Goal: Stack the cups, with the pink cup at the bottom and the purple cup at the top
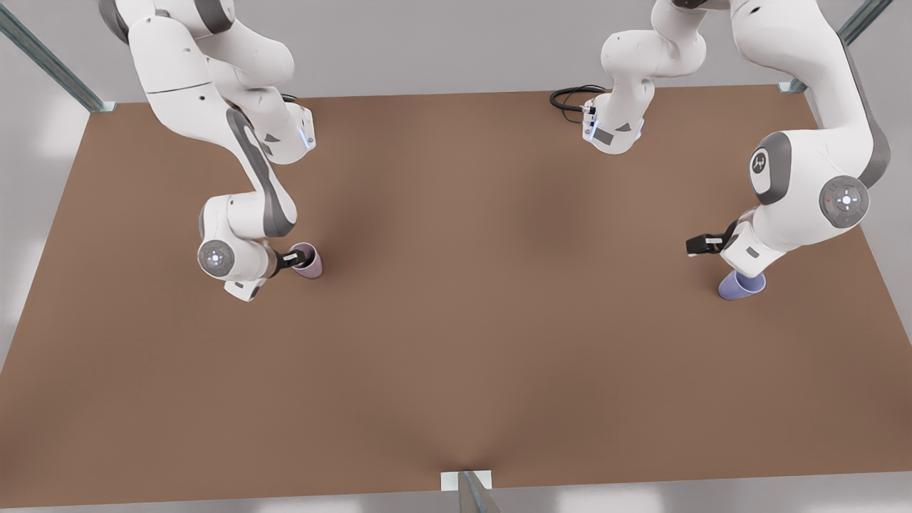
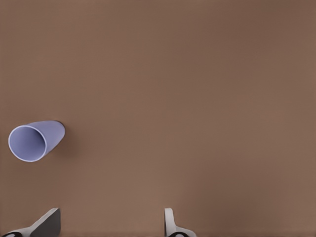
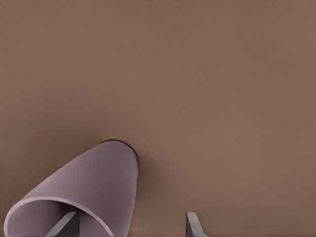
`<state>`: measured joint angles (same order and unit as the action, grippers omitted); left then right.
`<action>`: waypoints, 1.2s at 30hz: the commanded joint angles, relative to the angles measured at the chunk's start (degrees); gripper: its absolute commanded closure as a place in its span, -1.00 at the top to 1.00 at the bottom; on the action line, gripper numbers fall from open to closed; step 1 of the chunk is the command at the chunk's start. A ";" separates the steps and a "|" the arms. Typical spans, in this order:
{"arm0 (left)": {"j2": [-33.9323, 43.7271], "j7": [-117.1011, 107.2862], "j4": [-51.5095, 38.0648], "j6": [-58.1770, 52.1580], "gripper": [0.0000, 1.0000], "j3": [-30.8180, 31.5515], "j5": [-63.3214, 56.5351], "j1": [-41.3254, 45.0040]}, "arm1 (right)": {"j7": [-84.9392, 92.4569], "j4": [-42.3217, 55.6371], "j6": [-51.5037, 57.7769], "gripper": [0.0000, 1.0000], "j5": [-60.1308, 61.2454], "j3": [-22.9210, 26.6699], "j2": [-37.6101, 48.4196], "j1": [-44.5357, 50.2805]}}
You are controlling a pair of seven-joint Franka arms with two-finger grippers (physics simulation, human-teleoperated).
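Pink cup (image 3: 94, 192): right pincer (image 3: 129, 224) wide, straddling rim; left pincer (image 2: 111, 224) wide nr purple cup (image 2: 35, 140).

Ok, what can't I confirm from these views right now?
Front view: top of purple cup hidden behind the left arm.
Right wrist view: pink cup and right gripper cut off by the edge; contact unclear.
Left wrist view: left gripper cut off by the edge.

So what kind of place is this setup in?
Probably a simulated lab workcell, not a home: a bare brown table framed by metal struts, two white arms, and only the pink cup and purple cup on it.
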<state>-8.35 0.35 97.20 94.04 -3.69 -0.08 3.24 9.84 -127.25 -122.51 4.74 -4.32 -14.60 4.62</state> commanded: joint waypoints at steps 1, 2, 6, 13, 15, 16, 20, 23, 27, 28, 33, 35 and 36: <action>0.00 0.00 0.00 0.00 1.00 0.00 -0.01 0.01 | 0.00 -0.01 0.00 0.48 0.00 -0.07 -0.08 -0.05; 0.00 0.00 0.00 0.00 1.00 0.00 -0.01 0.01 | 0.00 -0.01 0.00 0.48 0.00 -0.16 -0.17 0.04; 0.00 0.00 0.18 0.09 1.00 0.00 -0.01 0.01 | -0.09 -0.01 -1.32 -0.12 0.09 -0.16 -0.17 0.04; 0.35 0.00 1.67 1.67 1.00 0.00 -0.01 0.01 | 0.44 0.25 -0.62 -0.34 0.00 -0.33 0.36 0.04; 0.71 0.00 1.67 1.76 1.00 0.00 -0.01 0.01 | 2.11 0.16 -1.06 -0.38 0.00 -0.34 0.27 -0.14; 0.71 0.00 1.67 1.76 1.00 0.00 -0.01 0.01 | 2.11 0.08 -1.15 -0.49 0.00 -0.34 0.18 -0.14; 0.71 0.00 1.67 1.58 1.00 -0.27 -0.01 0.01 | 3.08 0.16 -1.41 -0.57 0.09 -0.34 0.10 -0.14; 0.62 0.00 1.67 1.67 1.00 -0.27 -0.01 0.01 | 3.17 0.16 -1.50 -0.57 0.09 -0.34 0.10 -0.14; 0.35 0.00 1.76 1.67 1.00 -0.35 -0.01 0.01 | 3.17 -0.01 -1.50 -0.57 0.09 -0.34 0.01 -0.05; 0.35 0.00 1.67 1.67 1.00 -0.35 -0.01 0.01 | 3.17 -0.10 -1.50 -0.57 0.09 -0.42 0.01 0.04; 0.53 0.00 1.94 1.67 1.00 -0.35 -0.01 0.01 | 2.99 3.06 -0.44 -0.57 0.09 -0.86 1.15 0.21; 0.71 0.00 1.94 1.67 1.00 -0.35 -0.01 0.01 | 2.29 6.05 0.26 -0.57 0.09 -0.43 2.12 1.61; 0.71 0.00 1.94 1.67 1.00 -0.35 -0.01 0.01 | -0.96 9.04 1.31 -0.57 0.00 1.24 2.03 4.08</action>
<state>-7.58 0.35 99.14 95.73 -4.04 -0.09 3.25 7.55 -116.53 -121.20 4.97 -2.66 -12.77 9.95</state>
